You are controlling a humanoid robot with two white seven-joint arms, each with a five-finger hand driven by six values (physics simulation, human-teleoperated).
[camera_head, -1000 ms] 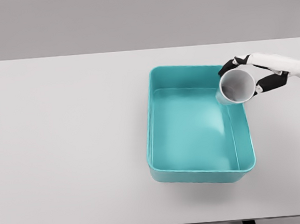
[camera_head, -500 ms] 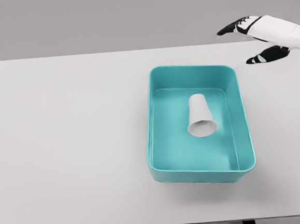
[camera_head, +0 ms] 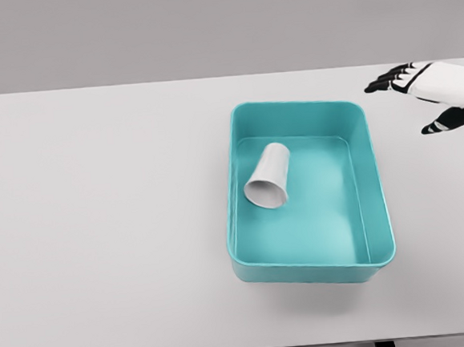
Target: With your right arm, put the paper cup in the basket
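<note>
White cup (camera_head: pixel 268 175) is lying on its side in teal basket (camera_head: pixel 376 210); right robot hand (camera_head: pixel 431 98) is hovering w/ fingers spread, empty.

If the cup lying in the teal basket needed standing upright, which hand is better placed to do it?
Probably the right. The right hand hovers open just past the basket at its far right corner, while the left arm isn't in view. The paper cup lies on its side by the basket's left wall.

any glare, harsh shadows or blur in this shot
Head view: flat, even light, no glare; the basket casts only a faint soft shadow on the table. The paper cup and right robot hand look slightly soft at the edges, with no motion streaks.
</note>
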